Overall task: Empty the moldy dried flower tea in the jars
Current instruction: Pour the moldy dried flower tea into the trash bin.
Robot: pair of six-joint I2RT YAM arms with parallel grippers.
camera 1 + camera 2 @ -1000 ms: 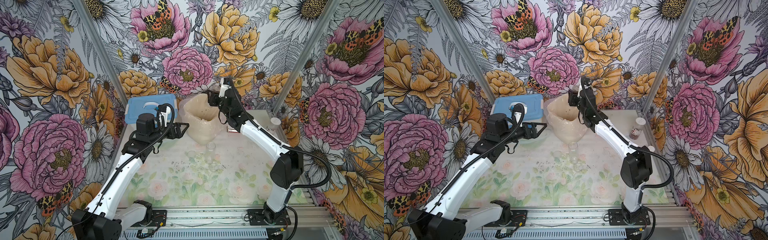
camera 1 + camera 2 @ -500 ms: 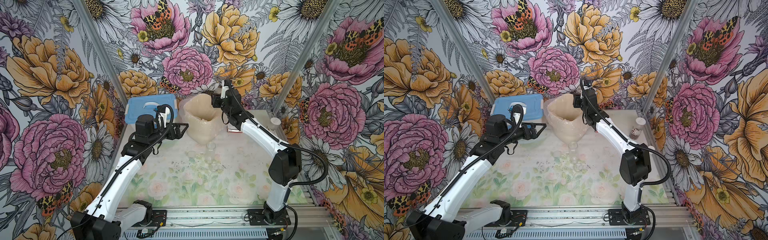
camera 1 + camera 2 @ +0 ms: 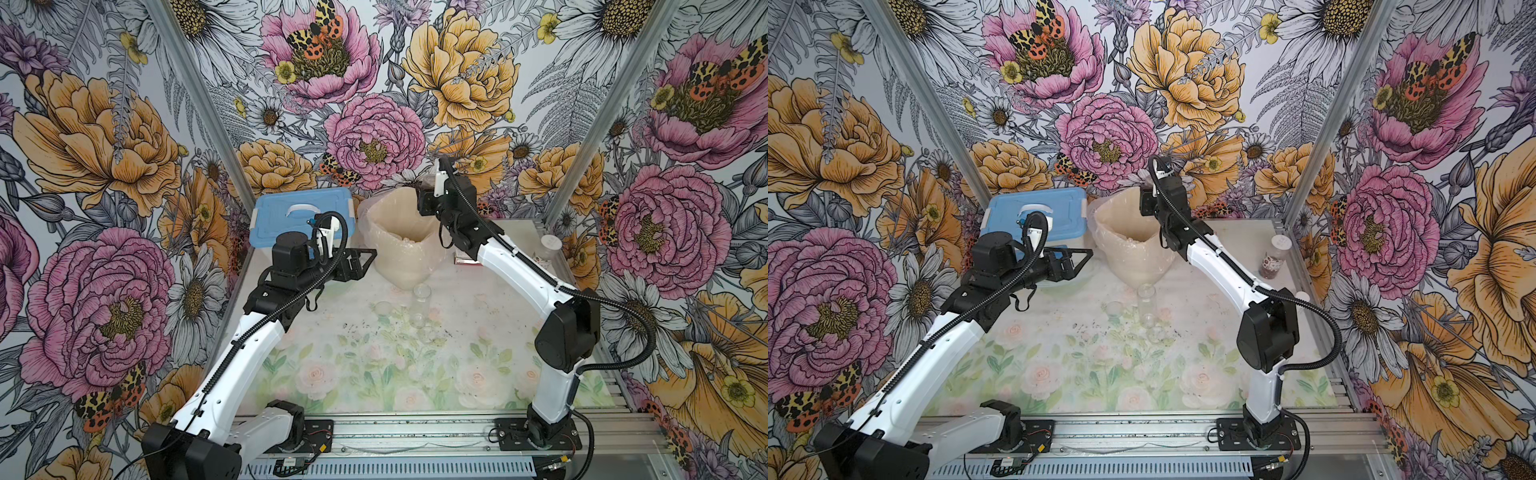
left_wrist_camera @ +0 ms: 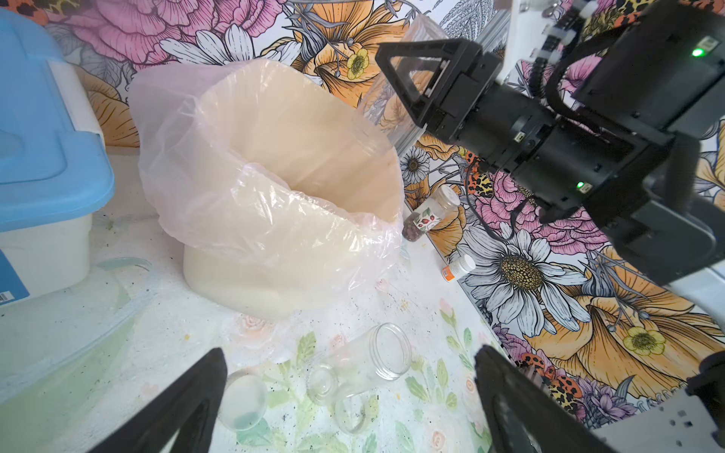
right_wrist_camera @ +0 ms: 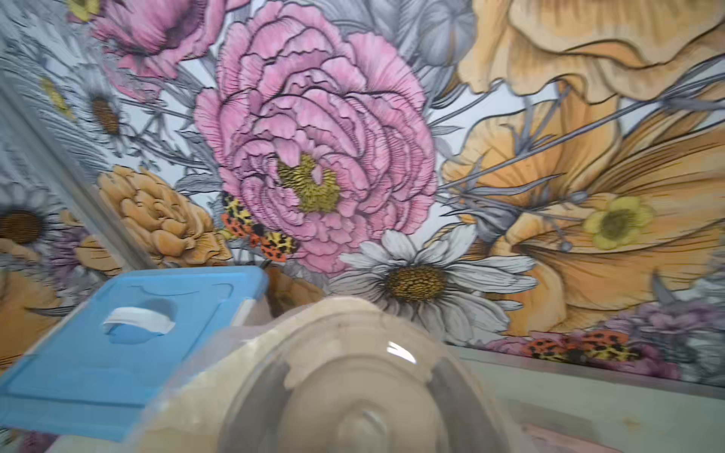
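Note:
My right gripper (image 3: pixel 424 194) (image 5: pixel 355 396) hangs over the bag-lined bin (image 3: pixel 405 249), shut on a clear jar (image 5: pixel 345 353) (image 4: pixel 392 98) that looks see-through. My left gripper (image 3: pixel 365 259) (image 4: pixel 349 404) is open and holds nothing, left of the bin above the table. Below it a plain clear jar (image 4: pixel 376 357) stands upright, with two smaller clear glass pieces (image 4: pixel 321 382) and a round lid (image 4: pixel 243 400) beside it. A labelled jar with a white lid (image 3: pixel 547 249) (image 4: pixel 429 213) stands at the right wall and holds the dark reddish dried flower tea (image 4: pixel 412 232).
A blue-lidded white box (image 3: pixel 299 208) stands behind my left arm at the back left. A tiny white-capped bottle with an orange label (image 4: pixel 459 268) lies by the right wall. Dark crumbs (image 3: pixel 374 328) are scattered on the rose-printed tabletop around the jars.
My right wrist has shifted slightly over the bin with the jar still in its grip. The left arm has hardly moved.

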